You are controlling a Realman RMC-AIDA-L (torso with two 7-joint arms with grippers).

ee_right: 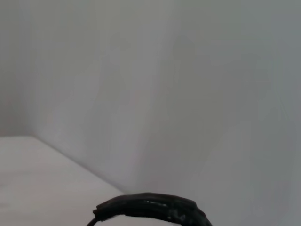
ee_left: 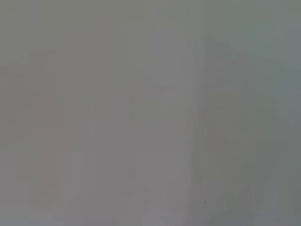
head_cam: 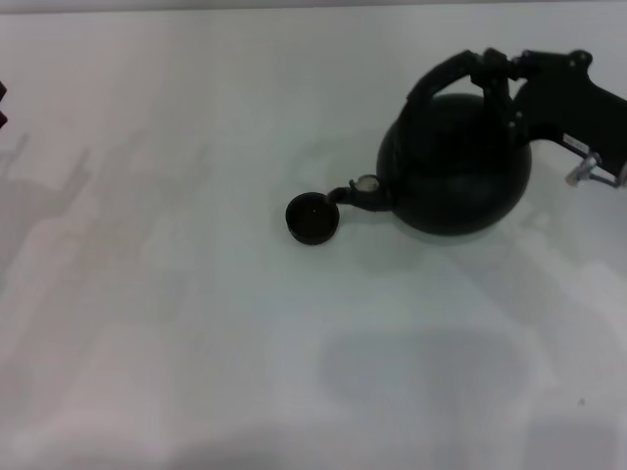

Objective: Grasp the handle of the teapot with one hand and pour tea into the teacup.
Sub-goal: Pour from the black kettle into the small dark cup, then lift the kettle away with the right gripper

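Observation:
The large round black teapot [head_cam: 456,166] is at the right of the head view, tipped toward its short spout [head_cam: 362,193]. The spout's mouth sits right at the rim of the tiny dark teacup [head_cam: 312,218], which stands on the table to its left. My right gripper [head_cam: 498,69] comes in from the right edge and is shut on the far end of the arched black handle [head_cam: 441,78]. A short stretch of the handle [ee_right: 150,209] also shows in the right wrist view. Only a dark sliver of my left gripper [head_cam: 2,106] shows at the left edge.
The white table [head_cam: 196,343] spreads around the teapot and cup, bearing only soft shadows. The left wrist view holds nothing but plain grey surface. Behind the handle, the right wrist view shows pale table and background.

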